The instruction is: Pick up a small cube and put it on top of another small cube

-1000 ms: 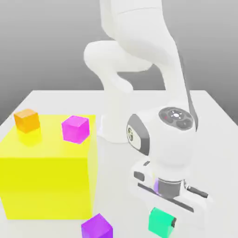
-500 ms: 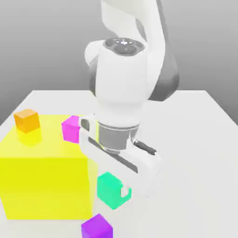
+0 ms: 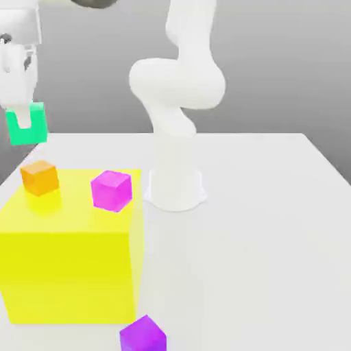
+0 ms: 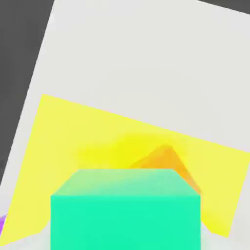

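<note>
Nearest in the exterior view, a small glossy purple cube (image 3: 142,335) is seen on the white table (image 3: 274,219), just in front of the lower corner of the big yellow block (image 3: 68,260). On the block's top face two small cubes are set apart from each other: a magenta cube (image 3: 111,190) toward the exterior view's right, and the small plain orange cube (image 3: 40,177) toward the exterior view's left edge of the block.

Above the orange cube, clear of it and with open air between, the small matte teal-green cube (image 3: 27,125) is held aloft, clamped between the closed fingers of the white two-finger gripper (image 3: 25,116). In the hand view the teal-green cube (image 4: 125,209) is seen filling the foreground, with the orange cube (image 4: 168,161) partly hidden behind it and the yellow block (image 4: 78,132) spread beneath.

Farther back, the white arm's base (image 3: 175,188) is planted on the table, beside the yellow block on the exterior view's right.
</note>
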You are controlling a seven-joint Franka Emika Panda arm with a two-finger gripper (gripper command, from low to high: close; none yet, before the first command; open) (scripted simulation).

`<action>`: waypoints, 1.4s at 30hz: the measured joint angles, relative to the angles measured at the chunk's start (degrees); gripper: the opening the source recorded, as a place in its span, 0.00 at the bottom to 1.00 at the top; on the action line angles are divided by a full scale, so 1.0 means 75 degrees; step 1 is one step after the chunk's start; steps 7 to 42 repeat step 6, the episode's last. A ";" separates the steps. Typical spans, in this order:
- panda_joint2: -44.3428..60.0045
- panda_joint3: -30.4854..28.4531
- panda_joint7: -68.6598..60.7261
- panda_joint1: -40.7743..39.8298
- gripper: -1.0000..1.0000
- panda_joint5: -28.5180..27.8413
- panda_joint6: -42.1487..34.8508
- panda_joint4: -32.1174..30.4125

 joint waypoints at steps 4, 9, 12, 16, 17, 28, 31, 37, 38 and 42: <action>0.0299 -0.0037 -0.0010 -0.0047 1.00 -0.0018 0.0792 -0.0514; 0.0299 -0.0037 -0.0010 -0.0047 1.00 -0.0018 0.0792 -0.0514; 0.0299 -0.0037 -0.0010 -0.0047 1.00 -0.0018 0.0792 -0.0514; 0.0299 -0.0037 -0.0010 -0.0047 1.00 -0.0018 0.0792 -0.0514; 0.0299 -0.0037 -0.0010 -0.0047 1.00 -0.0018 0.0792 -0.0514; 0.0299 -0.0037 -0.0010 -0.0047 1.00 -0.0018 0.0792 -0.0514; 0.0299 -0.0037 -0.0010 -0.0047 1.00 -0.0018 0.0792 -0.0514; 0.0299 -0.0037 -0.0010 -0.0047 1.00 -0.0018 0.0792 -0.0514; 0.0299 -0.0037 -0.0010 -0.0047 1.00 -0.0018 0.0792 -0.0514; 0.0299 -0.0037 -0.0010 -0.0047 1.00 -0.0018 0.0792 -0.0514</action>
